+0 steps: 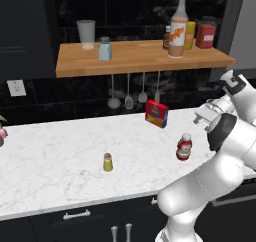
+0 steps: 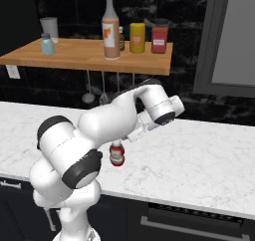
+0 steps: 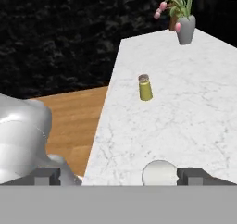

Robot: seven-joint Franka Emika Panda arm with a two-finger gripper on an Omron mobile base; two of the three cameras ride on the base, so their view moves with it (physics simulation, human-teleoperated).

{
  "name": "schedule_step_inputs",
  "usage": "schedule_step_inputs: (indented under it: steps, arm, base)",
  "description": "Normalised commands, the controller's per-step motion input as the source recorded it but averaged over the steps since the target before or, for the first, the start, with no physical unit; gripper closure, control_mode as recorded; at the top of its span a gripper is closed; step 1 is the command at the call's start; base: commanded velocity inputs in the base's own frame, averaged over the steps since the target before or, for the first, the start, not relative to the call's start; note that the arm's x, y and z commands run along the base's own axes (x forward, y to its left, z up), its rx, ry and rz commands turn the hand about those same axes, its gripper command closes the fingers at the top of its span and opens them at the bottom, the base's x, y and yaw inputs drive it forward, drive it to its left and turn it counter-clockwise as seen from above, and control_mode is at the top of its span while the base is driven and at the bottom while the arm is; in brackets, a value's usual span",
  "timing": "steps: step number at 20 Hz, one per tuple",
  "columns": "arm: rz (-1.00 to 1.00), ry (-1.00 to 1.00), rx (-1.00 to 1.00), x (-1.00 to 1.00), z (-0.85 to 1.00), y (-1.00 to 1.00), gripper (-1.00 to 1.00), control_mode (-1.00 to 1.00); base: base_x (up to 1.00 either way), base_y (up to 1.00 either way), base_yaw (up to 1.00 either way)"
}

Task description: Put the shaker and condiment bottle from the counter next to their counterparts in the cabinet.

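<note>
Right now the two-finger dark-tipped gripper (image 3: 118, 176) stands with jaws wide apart, holding nothing, hovering just above the small red ketchup-style condiment bottle with white cap (image 3: 159, 173), probably lining up a slanted grasp. Farther ahead of the fingers stands the small yellow-green cylindrical shaker with grey cap (image 3: 145, 87), upright on the long white marble counter (image 3: 194, 121), well apart from the bottle, open room all round. Beyond it, a grey vase of pink flowers (image 3: 185, 28) sits near the counter's far edge. Higher up, the light-brown wooden cabinet shelf (image 1: 145, 61) carries the pale blue shaker (image 1: 105, 49) and tall orange-labelled bottle (image 1: 178, 33); free board lies beside both.
</note>
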Motion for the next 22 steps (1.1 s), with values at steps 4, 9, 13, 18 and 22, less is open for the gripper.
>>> schedule_step_inputs:
  steps: [4,9,13,18,22]
  arm:
    - [0.14,0.00,-0.02,-0.04,-0.06,-0.29,-1.00,-1.00]
    - [-0.13,0.26,-0.01,-0.06,-0.22,0.00,-1.00,-1.00]
    - [-0.16,0.18,-0.06,0.00,-0.35,0.00,-1.00,-1.00]
    - [-0.01,-0.23,-0.01,0.01,-0.20,0.00,-1.00,-1.00]
    - [-0.13,-0.42,-0.06,0.04,-0.42,-0.14,-1.00,-1.00]
  base:
    - [0.00,0.00,0.00]
    - [0.00,0.00,0.00]
    - [0.00,0.00,0.00]
    - [0.00,0.00,0.00]
    - [0.00,0.00,0.00]
